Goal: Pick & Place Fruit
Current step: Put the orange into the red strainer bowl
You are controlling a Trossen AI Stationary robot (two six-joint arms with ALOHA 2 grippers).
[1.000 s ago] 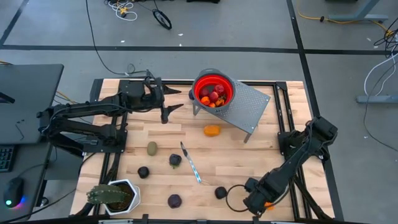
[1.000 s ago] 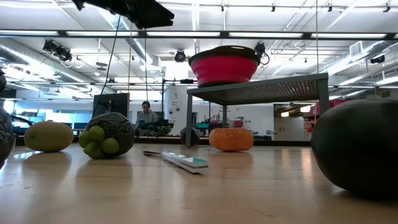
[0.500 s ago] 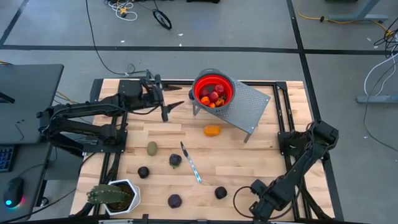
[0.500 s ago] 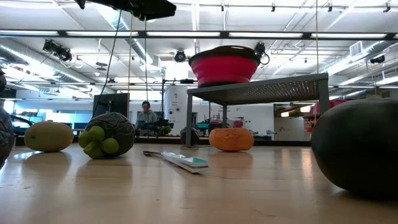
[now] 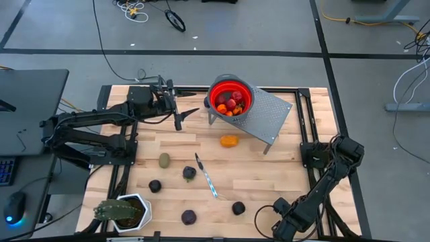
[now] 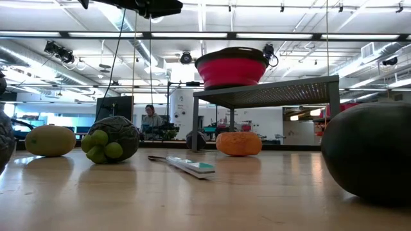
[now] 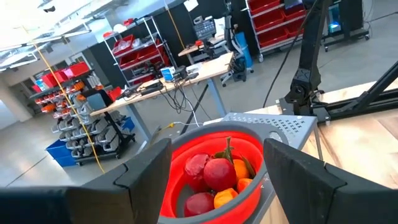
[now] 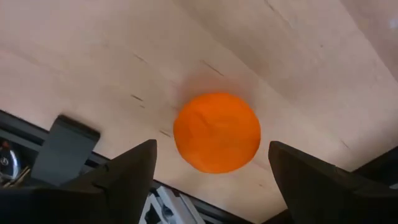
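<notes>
My right gripper [image 5: 285, 225] points down at the table's near right edge, open. Its fingers stand on either side of an orange fruit [image 8: 216, 132] lying on the wood, apart from it; the gripper hides this fruit in the high view. My left gripper [image 5: 181, 115] hangs level and open at the far left, aimed at the red bowl [image 5: 231, 99], which holds red and orange fruit [image 7: 217, 174] and stands on a grey perforated stand [image 5: 269, 117]. Loose on the table lie an orange fruit [image 5: 230, 140], an olive one [image 5: 164, 160] and several dark ones [image 5: 189, 173].
A silver-and-teal knife [image 5: 206, 176] lies mid-table. A spiky plant in a white pot [image 5: 121, 212] stands at the near left corner. A dark fruit [image 5: 238, 208] lies just left of my right gripper. Black frame rails [image 5: 316, 154] border the table's right side.
My right gripper has sunk and shifted toward the table's near right corner, rolling its wrist as it went; it stays open.
</notes>
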